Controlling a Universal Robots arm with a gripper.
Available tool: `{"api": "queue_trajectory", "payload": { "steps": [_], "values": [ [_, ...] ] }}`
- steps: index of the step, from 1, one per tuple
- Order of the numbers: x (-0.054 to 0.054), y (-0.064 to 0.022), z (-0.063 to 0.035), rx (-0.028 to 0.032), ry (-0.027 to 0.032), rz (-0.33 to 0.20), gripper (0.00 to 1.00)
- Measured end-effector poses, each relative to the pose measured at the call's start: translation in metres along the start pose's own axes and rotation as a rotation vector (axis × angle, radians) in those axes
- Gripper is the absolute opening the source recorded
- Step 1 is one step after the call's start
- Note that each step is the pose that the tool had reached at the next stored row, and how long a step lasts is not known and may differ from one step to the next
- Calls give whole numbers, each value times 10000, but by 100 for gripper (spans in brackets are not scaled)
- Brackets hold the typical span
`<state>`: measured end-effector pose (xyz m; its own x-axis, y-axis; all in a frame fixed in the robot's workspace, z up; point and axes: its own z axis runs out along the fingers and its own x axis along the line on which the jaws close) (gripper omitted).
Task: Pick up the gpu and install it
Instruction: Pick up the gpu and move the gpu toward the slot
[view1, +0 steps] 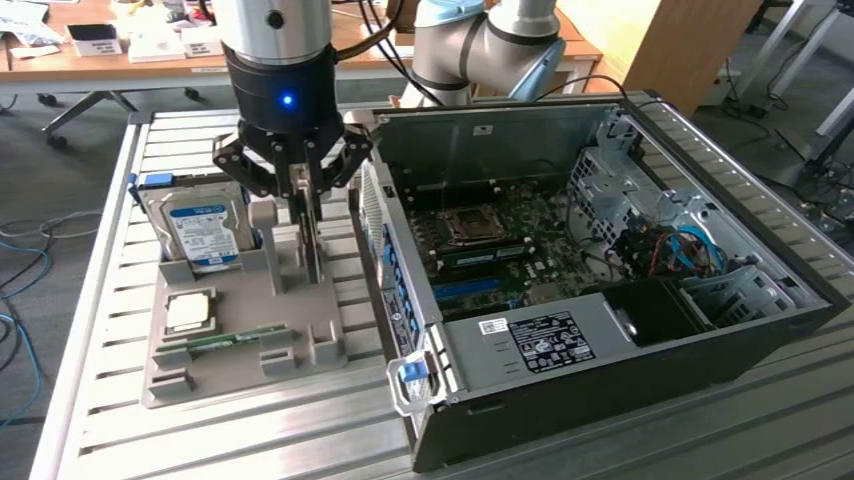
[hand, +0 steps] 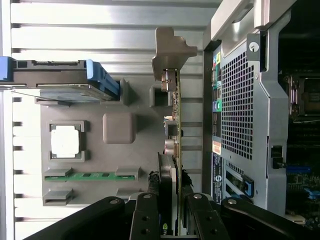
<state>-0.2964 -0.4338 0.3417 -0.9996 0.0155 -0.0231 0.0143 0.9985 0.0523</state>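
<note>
Slatted metal desk (view1: 187, 440) is carrying a grey parts holder (view1: 227, 378) toward its edge on the exterior view's left. An open computer case (view1: 747, 330) is occupying the rest, with its motherboard (view1: 507, 250) lying exposed.

The gpu (view1: 312, 250) is being held on edge above the holder, on the side nearest the case. Its silver bracket (hand: 172, 50) is pointing toward the desk's far edge in the exterior view. The gripper (view1: 304, 195) is hanging directly over the card. Its fingers (hand: 146, 217) are pressing in on both faces at the black cooler, with no gap showing. As far as can be judged, the card's lower edge is raised clear of the holder.

A hard drive (view1: 203, 235), a processor chip (view1: 187, 312) and a memory stick (view1: 234, 338) are sharing the holder, apart from the fingers.

Risks, as judged:
- The fingers are holding the end away from the bracket. The unsupported bracket end is likely to sag or swing, leaving the card tilted.
- The fingers are bearing on the cooler rather than bare board, so the card may slip if the hold is light.
- The case's rear wall (hand: 237, 110) is standing just beside the card. Any sideways drift is risking a snag of the bracket on it.
</note>
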Motion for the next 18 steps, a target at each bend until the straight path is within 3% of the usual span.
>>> {"api": "queue_trajectory", "payload": {
  "steps": [18],
  "values": [
    [-1, 1, -28, 8, 1, -1, 27]
  ]
}}
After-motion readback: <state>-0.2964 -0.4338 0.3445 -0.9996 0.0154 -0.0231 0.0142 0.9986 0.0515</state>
